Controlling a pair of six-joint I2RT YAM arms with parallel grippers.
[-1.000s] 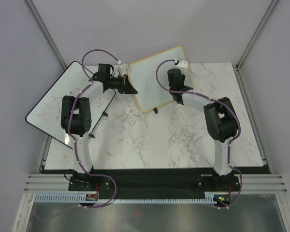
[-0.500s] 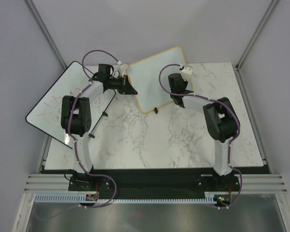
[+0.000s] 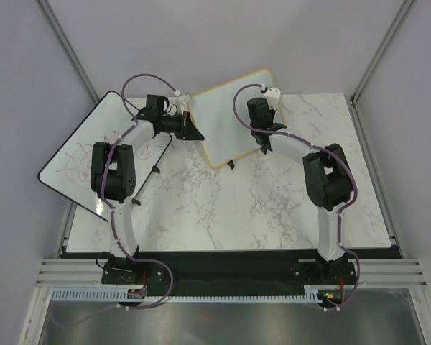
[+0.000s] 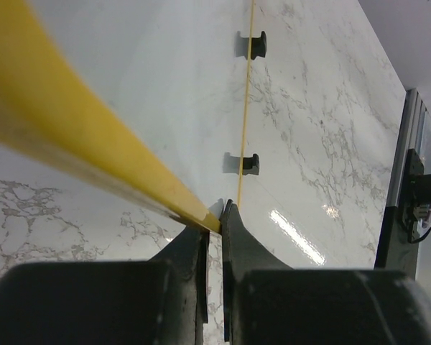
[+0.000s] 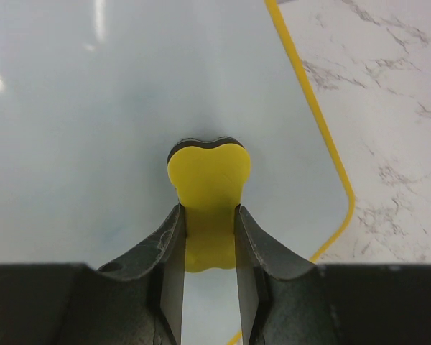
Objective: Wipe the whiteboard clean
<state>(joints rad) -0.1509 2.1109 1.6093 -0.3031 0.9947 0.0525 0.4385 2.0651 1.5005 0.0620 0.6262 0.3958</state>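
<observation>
1. Yellow eraser (image 5: 208,172), bone-shaped with a dark layer under it, is pinched between the two black fingers of the right pincer (image 5: 208,215), which is pressed against the eraser's narrow waist.
2. Its head lies on the whiteboard (image 5: 93,108), on the white writing face near one rounded corner. The face around it shows no marks in the right wrist view.
3. Just right of the eraser runs the board's frame (image 5: 312,115), which looks yellow in the wrist views and light tan from above. Marble worktop (image 5: 395,108) shows beyond it.
4. On the other side, the left pincer (image 4: 214,215) is pressed together on the frame's edge at the board's left side, with the frame strip running up and away from its tips.
5. Two small black feet (image 4: 250,164) stick out from the board's long edge, one near the pincer and one farther off.
6. From above, the whiteboard lies askew at the far middle of the worktop, between the two arms, with its far corner past the worktop's back edge.
7. A larger black-edged board (image 3: 79,154) with red scribbles lies at the left, overhanging the worktop's left edge, beside the left arm.
</observation>
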